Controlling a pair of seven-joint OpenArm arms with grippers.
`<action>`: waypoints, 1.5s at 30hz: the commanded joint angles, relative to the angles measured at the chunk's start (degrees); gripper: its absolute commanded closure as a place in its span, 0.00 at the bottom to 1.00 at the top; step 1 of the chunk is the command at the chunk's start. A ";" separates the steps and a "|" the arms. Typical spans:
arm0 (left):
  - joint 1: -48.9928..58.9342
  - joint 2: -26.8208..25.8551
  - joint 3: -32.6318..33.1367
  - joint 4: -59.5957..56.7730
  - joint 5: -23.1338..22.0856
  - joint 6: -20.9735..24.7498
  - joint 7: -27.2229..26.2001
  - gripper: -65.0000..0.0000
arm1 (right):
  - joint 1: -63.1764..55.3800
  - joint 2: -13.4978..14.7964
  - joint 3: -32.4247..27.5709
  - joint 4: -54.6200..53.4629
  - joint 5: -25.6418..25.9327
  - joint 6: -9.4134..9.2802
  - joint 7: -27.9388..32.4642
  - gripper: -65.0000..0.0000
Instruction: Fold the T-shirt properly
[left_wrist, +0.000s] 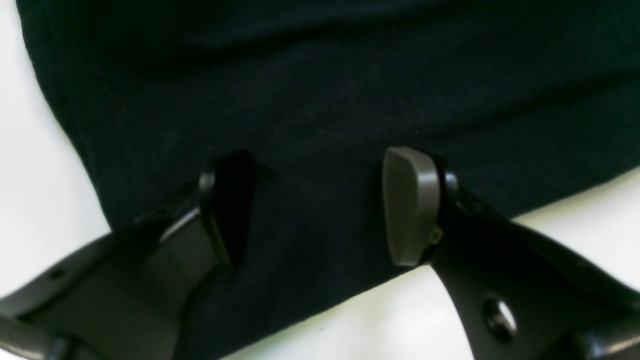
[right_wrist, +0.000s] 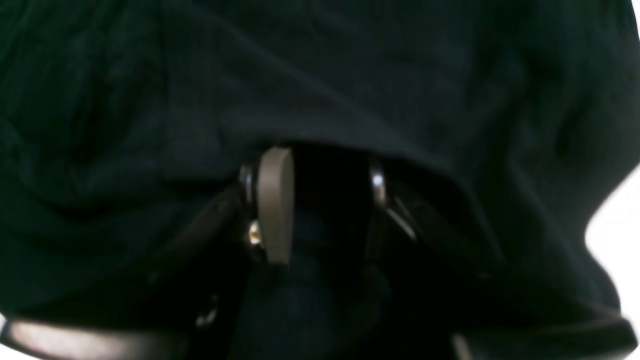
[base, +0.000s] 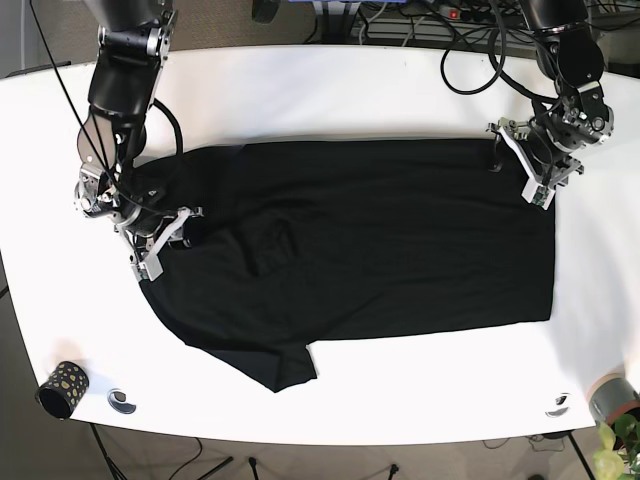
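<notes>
With the black shirt spread across the white table, our left gripper stood wide over its far right corner while our right gripper, part open at the bunched left edge, risked dragging wrinkles inward.

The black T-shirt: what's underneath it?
The T-shirt lies spread on a white table, which shows around all its edges. Whether anything else sits beneath the cloth cannot be seen; the fabric covers it.
</notes>
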 joint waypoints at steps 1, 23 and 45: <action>0.04 -0.63 -0.12 0.30 1.00 0.25 1.40 0.43 | 3.26 0.82 0.08 -1.07 0.61 0.34 1.40 0.72; -0.13 -0.71 -0.20 0.39 1.00 0.16 1.40 0.43 | 13.54 6.01 0.43 -13.03 1.22 0.34 8.61 0.72; -5.94 -0.19 -0.29 2.15 0.56 0.16 1.92 0.42 | -15.47 2.75 23.47 25.21 8.35 2.97 -12.49 0.09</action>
